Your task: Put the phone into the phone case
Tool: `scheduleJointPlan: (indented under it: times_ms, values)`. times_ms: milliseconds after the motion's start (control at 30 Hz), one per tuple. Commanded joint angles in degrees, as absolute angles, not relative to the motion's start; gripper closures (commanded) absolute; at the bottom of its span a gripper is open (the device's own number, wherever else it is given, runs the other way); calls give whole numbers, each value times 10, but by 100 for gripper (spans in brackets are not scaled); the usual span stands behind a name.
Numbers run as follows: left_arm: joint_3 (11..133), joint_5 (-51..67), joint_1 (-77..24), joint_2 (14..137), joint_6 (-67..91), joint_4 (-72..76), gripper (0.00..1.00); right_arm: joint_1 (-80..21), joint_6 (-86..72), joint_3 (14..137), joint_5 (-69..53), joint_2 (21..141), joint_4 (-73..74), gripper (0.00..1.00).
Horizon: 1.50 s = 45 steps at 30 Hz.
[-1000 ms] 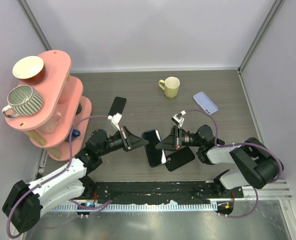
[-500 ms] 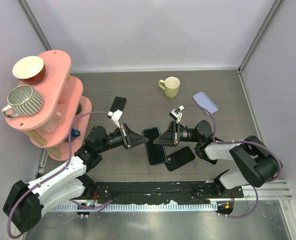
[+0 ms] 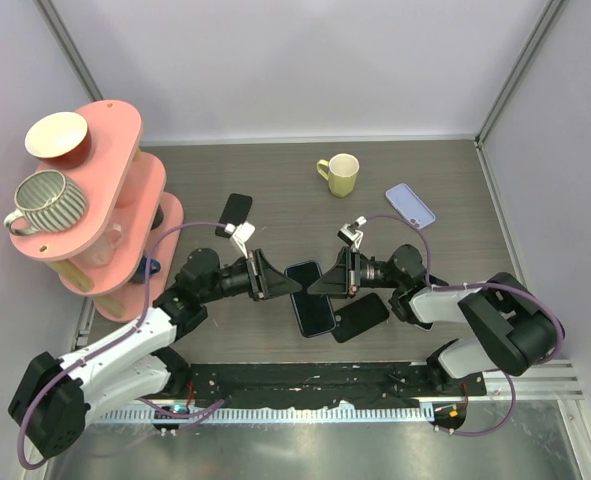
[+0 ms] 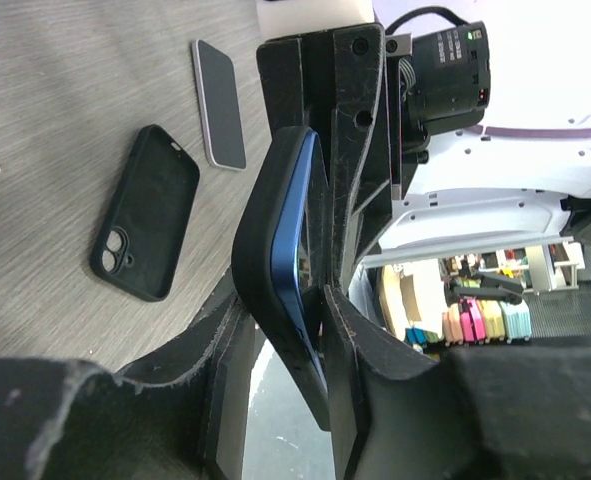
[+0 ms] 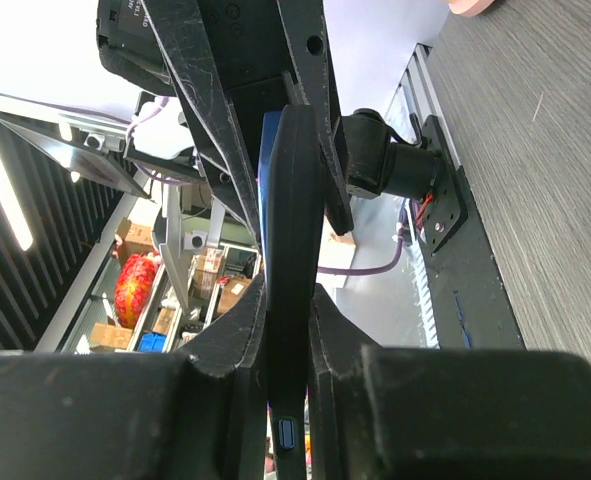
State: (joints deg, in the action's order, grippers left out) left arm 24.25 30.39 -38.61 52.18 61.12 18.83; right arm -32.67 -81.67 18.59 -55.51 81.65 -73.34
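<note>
Slippage is the chief danger, since the phone [image 3: 310,298] is held up off the tabletop [image 3: 275,180], pinched at one long side by the right hand. The left hand [image 3: 287,285] is part open around one long side and the right hand [image 3: 320,287] is clamped on the other, and only the right wrist view shows the phone squeezed between that hand's jaws. An empty black case [image 3: 360,315] lies flat on the tabletop just beside the phone, on the right arm's side, its camera cutout plain in the left wrist view. There the phone's back looks dark and rounded beside its blue rim, so whether it is bare or already partly sleeved cannot be told. With two hands around one thin slab but only the right gripping it, any mismatch in their motion would likely twist it or drag it out of that grip. If one hand lets go before the other has a firm hold, the phone could drop, strike the case and knock it askew. A narrow side grip also gives little purchase, so pressing the phone into a snug case may make it pivot instead of seating.
</note>
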Motion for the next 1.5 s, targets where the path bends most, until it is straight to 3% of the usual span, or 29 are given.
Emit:
scheduleJointPlan:
  times_ms: [0, 433, 533, 567, 633, 667, 733, 767, 867, 933, 1033, 1133, 1333, 1400, 1433, 1467]
  values:
    - [268, 324, -387, 535, 612, 224, 65, -332, -828, 184, -567, 795, -954, 99]
    - [245, 337, -381, 557, 680, 316, 54, -334, -822, 160, -571, 777, -954, 99]
    - [242, 340, -381, 558, 682, 321, 66, -333, -821, 157, -568, 774, -954, 99]
    - [238, 341, -381, 558, 684, 324, 78, -334, -821, 156, -569, 775, -954, 99]
    - [236, 340, -381, 557, 684, 323, 92, -335, -821, 155, -567, 776, -954, 99]
    - [236, 340, -380, 558, 682, 317, 100, -335, -822, 155, -566, 778, -954, 96]
    - [236, 340, -381, 555, 669, 307, 100, -334, -824, 155, -565, 777, -954, 92]
    - [235, 340, -381, 554, 664, 305, 100, -334, -825, 155, -561, 777, -954, 81]
    - [251, 348, -381, 549, 606, 232, 100, -333, -835, 165, -552, 773, -954, 61]
    - [256, 352, -381, 549, 583, 216, 100, -334, -843, 176, -551, 771, -954, 54]
    - [255, 375, -381, 555, 577, 227, 100, -334, -850, 199, -550, 773, -954, 51]
    - [257, 395, -381, 562, 577, 243, 100, -333, -855, 216, -542, 785, -953, 53]
    - [260, 410, -381, 567, 569, 240, 100, -330, -852, 218, -528, 799, -954, 93]
    - [261, 407, -381, 564, 559, 223, 100, -328, -844, 214, -528, 794, -954, 99]
    - [258, 399, -381, 557, 556, 216, 95, -328, -840, 211, -527, 786, -954, 99]
    - [257, 396, -381, 552, 554, 209, 79, -325, -838, 207, -526, 781, -950, 99]
